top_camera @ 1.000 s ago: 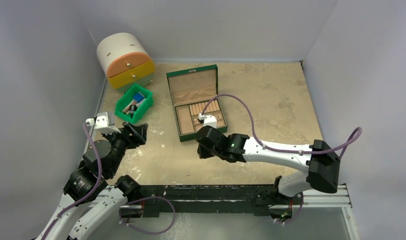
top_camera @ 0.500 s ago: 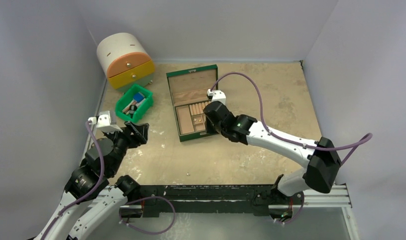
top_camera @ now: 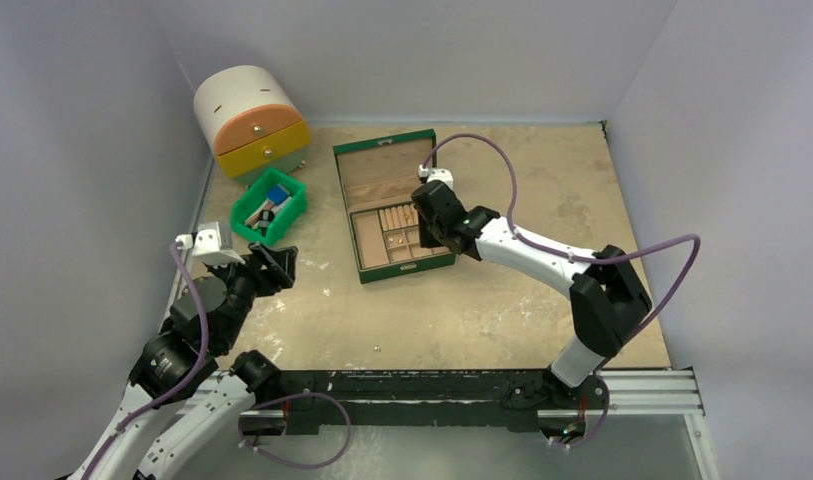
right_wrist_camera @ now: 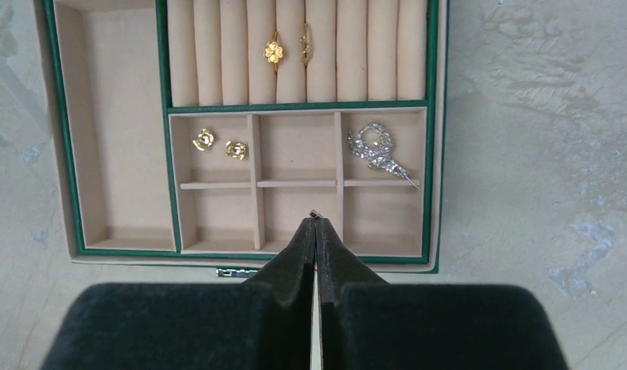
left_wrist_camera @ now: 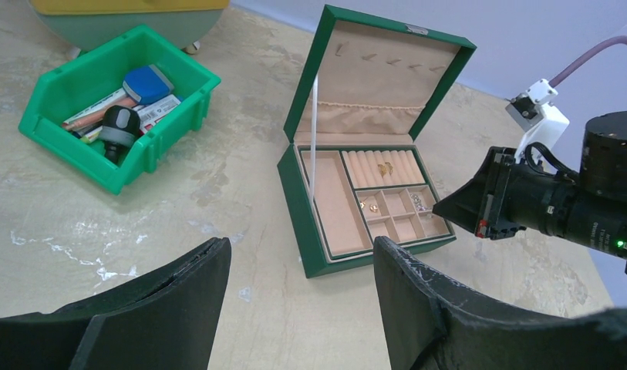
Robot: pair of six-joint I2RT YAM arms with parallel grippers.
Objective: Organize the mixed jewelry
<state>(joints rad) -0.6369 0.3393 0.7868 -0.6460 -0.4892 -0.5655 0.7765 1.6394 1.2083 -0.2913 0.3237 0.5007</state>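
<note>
Black and soft-looking, the left hand (left_wrist_camera: 301,248) is nearest to me, raised at the front left of the tabletop (top_camera: 502,300). Its two fingers stand wide apart and hold nothing. A tiny speck (top_camera: 378,348) lies near the front edge, too small for me to name.

Further in, the right hand (right_wrist_camera: 315,223) hangs over the front of the open green jewelry box (top_camera: 367,272). Its fingers are pinched tight together. A tiny grey bit peeks out at the tip, but I cannot tell if it is jewelry.

The jewelry sits in the box. I count two gold rings (right_wrist_camera: 274,52) pushed side by side into the soft rolls at the back. Two gold studs (right_wrist_camera: 203,139) share the left back small cell. One silver charm (right_wrist_camera: 379,150) lies alone in the right back small cell. There are six small cells and one long one, and the other four small cells and the long one look bare.

I think a few things could go wrong. If the pinched hand lets go from too high, a tiny piece could bounce off a thin wall into the wrong cell, or out onto the tabletop. If the hand dips too low, it could bump the box and shake the studs about.

Left of the box sits one green bin (top_camera: 294,205) of odd bits. Behind it stands one round chest (top_camera: 244,95) with two drawers.
</note>
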